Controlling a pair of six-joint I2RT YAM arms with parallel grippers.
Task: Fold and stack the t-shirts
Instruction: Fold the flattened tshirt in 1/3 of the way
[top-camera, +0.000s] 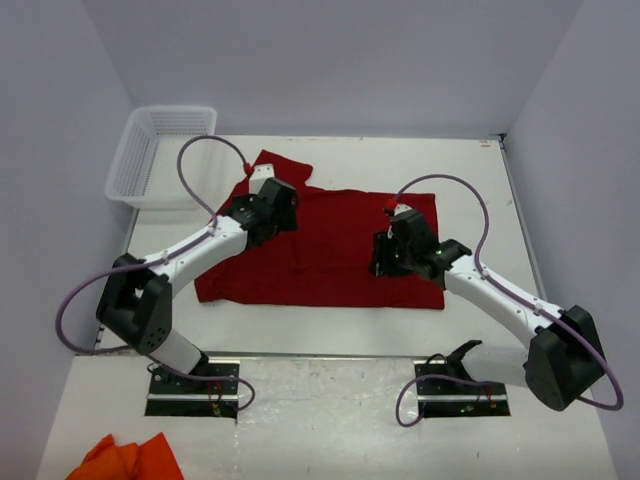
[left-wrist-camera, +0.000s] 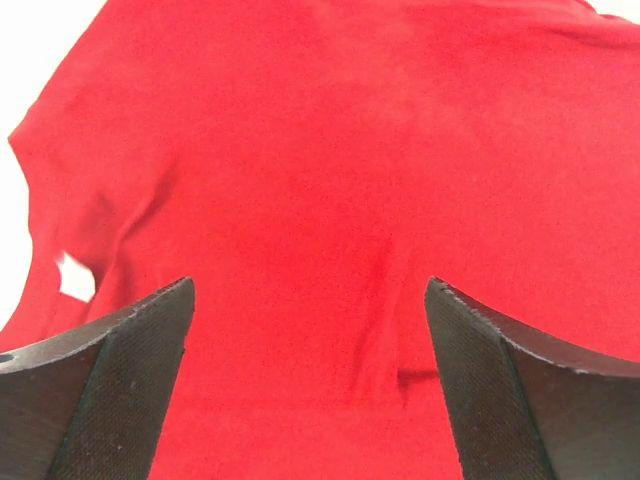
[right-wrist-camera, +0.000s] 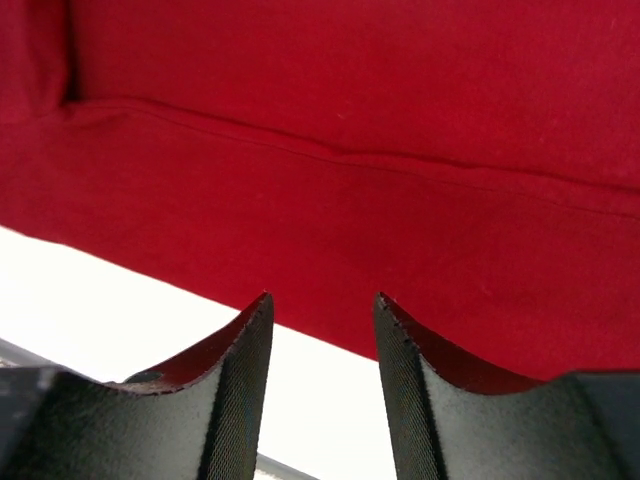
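Note:
One dark red t-shirt (top-camera: 330, 250) lies spread across the middle of the white table, a sleeve sticking out at its back left. My left gripper (top-camera: 284, 203) hovers over the shirt's back left part. In the left wrist view its fingers (left-wrist-camera: 130, 380) stand wide apart over red cloth (left-wrist-camera: 330, 180) with nothing between them. My right gripper (top-camera: 383, 258) hangs over the shirt's right half. In the right wrist view the right gripper (right-wrist-camera: 322, 305) is partly open and empty, above the shirt's edge (right-wrist-camera: 350, 180) where it meets bare table (right-wrist-camera: 120, 300).
A white mesh basket (top-camera: 160, 150) stands at the back left corner. An orange cloth (top-camera: 125, 458) lies at the near left, in front of the arm bases. A small white patch (left-wrist-camera: 75, 278) shows at the shirt's left edge.

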